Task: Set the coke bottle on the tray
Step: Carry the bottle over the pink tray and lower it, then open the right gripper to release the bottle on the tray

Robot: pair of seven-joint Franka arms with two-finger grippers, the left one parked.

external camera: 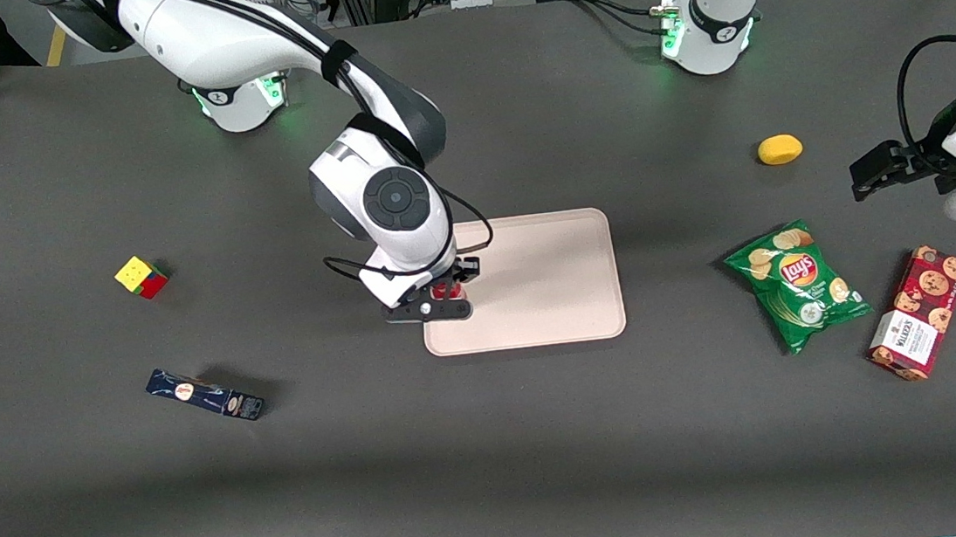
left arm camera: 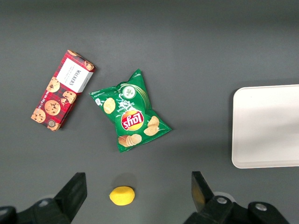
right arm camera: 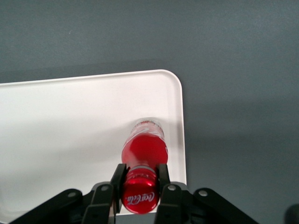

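while clamped on the coke bottle — gripper over tray

front: high, looks down on my whole table | wrist cams: straight down, close | all share tray

— Is the light even?
— Mostly, and it comes from above. The arm throws a soft shadow on the table, and a darker band runs along its edge nearest the front camera.
— Any glare?
— The tray looks almost white; the gripper at the coke bottle is slightly blurred.
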